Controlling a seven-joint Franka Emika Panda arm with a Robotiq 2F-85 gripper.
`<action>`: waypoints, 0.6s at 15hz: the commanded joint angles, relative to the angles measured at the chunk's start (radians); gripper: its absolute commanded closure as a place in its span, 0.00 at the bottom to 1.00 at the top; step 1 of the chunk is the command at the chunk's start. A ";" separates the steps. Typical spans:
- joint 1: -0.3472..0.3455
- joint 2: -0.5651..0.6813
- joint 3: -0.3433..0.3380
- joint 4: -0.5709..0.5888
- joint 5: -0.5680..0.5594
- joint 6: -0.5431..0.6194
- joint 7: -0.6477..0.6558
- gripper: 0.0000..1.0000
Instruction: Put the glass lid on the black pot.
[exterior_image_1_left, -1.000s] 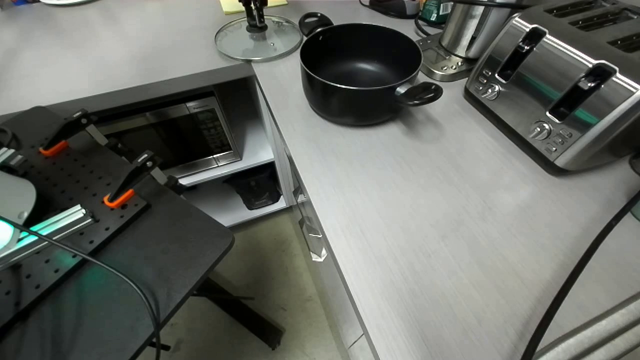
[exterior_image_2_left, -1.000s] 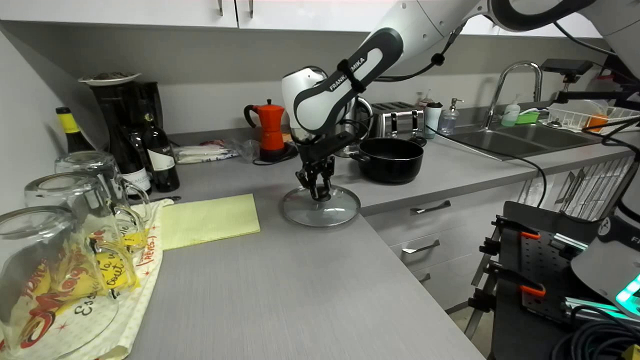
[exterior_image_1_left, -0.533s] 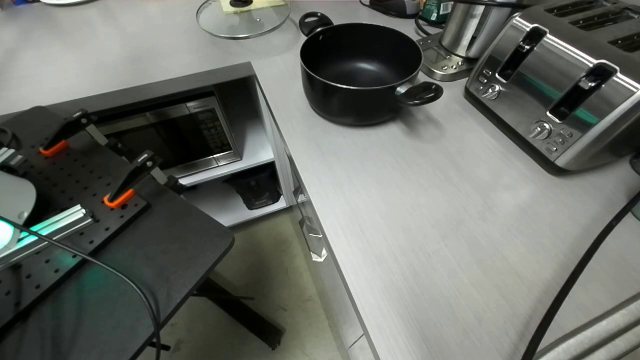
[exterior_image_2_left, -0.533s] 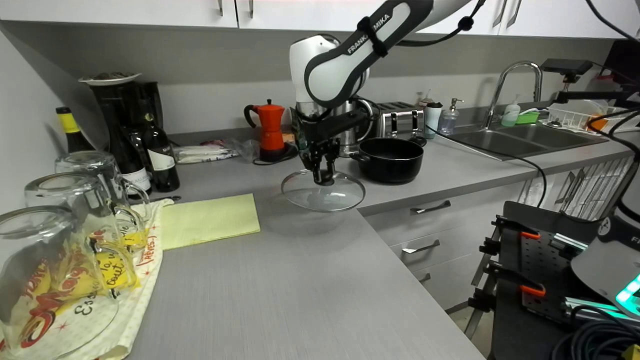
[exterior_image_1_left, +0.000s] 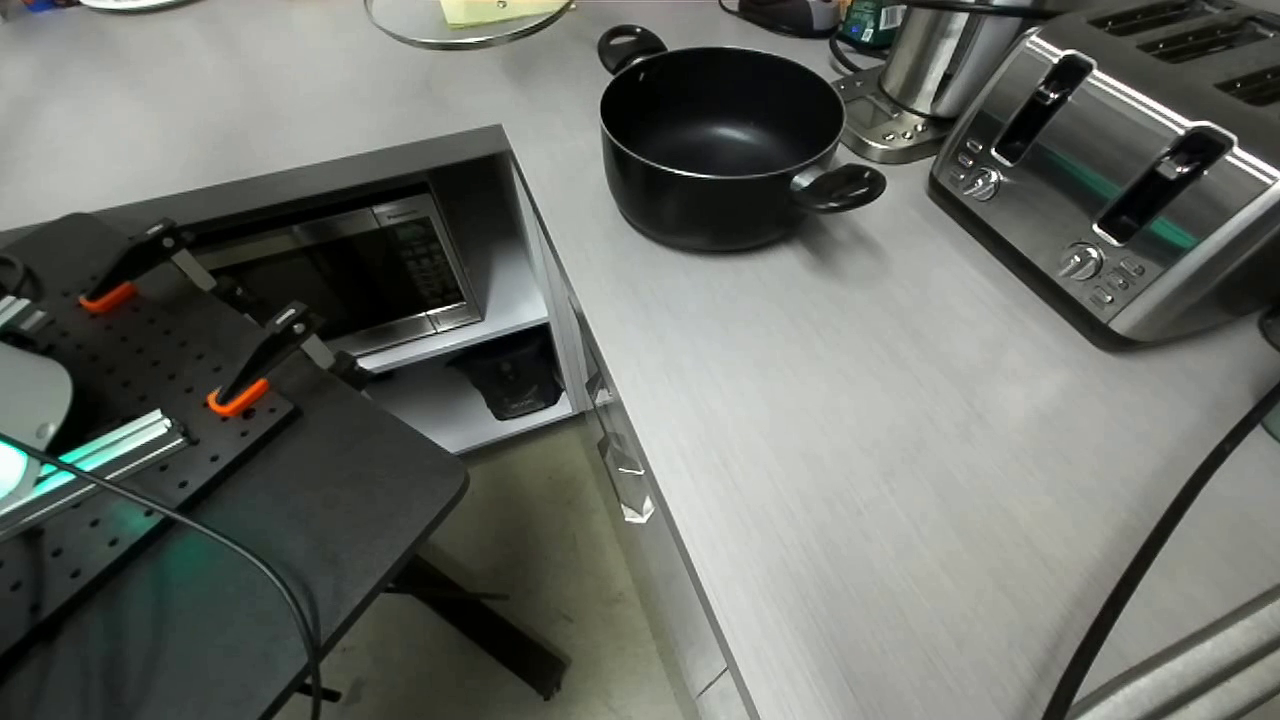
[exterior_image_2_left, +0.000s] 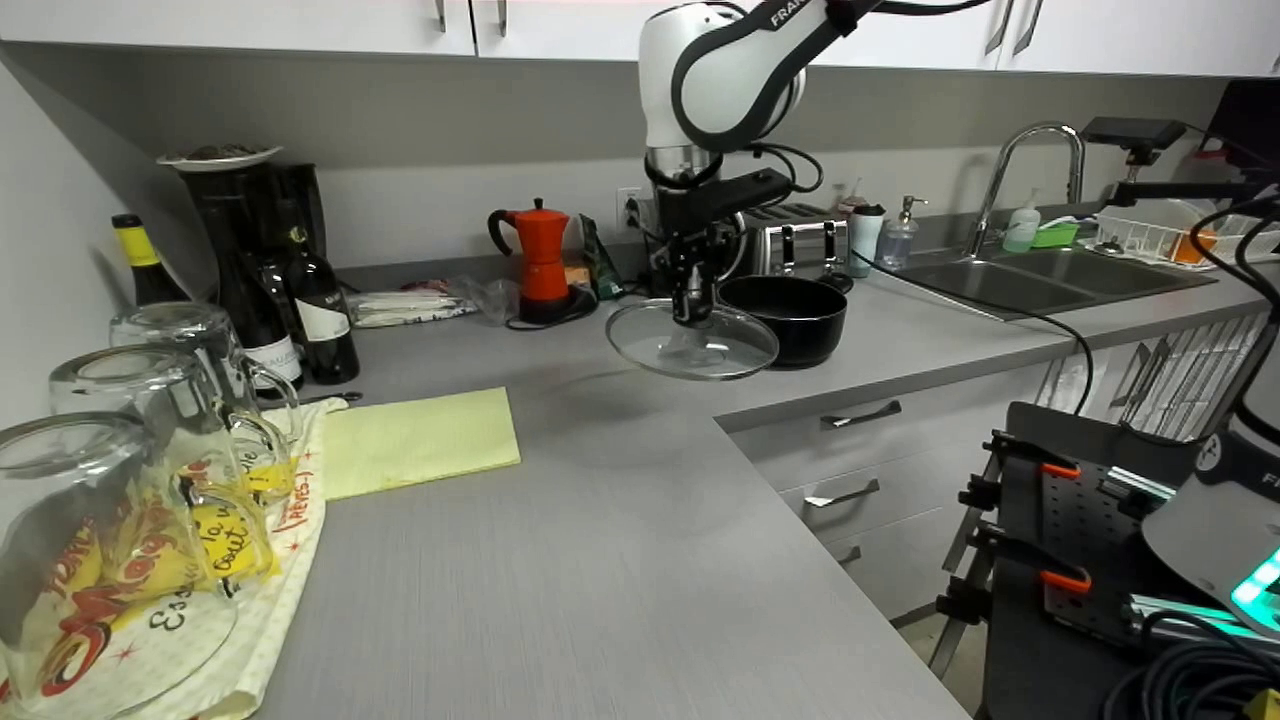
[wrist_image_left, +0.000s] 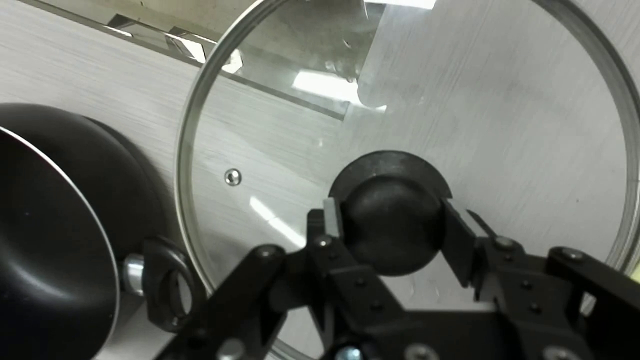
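My gripper (wrist_image_left: 392, 225) is shut on the dark knob of the glass lid (wrist_image_left: 525, 150). The lid hangs above the counter, roughly level, in the exterior view (exterior_image_2_left: 650, 345). My gripper shows there too (exterior_image_2_left: 693, 295). In an exterior view the lid (exterior_image_1_left: 470, 43) is partly cut off by the top edge, and my gripper is out of that picture. The black pot (exterior_image_1_left: 715, 205) stands upright and uncovered on the counter. It also shows in an exterior view (exterior_image_2_left: 805, 325), partly behind the lid's edge. In the wrist view the pot (wrist_image_left: 50, 225) is left of the lid, with one handle near the lid's rim.
A chrome toaster (exterior_image_1_left: 1120, 190) and a steel kettle (exterior_image_1_left: 925, 65) stand beside the pot. A red moka pot (exterior_image_2_left: 541, 260) stands near the back wall. A yellow cloth (exterior_image_2_left: 420, 440) and several glass mugs (exterior_image_2_left: 130, 480) are on the counter. The counter edge (exterior_image_1_left: 560, 260) runs close to the pot.
My gripper has lifted the glass lid off the counter. The lid has risen and, in an exterior view, moved right toward the pot. The pot has not moved.
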 joint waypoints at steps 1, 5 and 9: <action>-0.044 -0.105 -0.012 -0.096 -0.009 0.020 0.036 0.75; -0.111 -0.119 -0.036 -0.101 0.015 -0.001 0.057 0.75; -0.181 -0.091 -0.068 -0.054 0.052 -0.034 0.070 0.75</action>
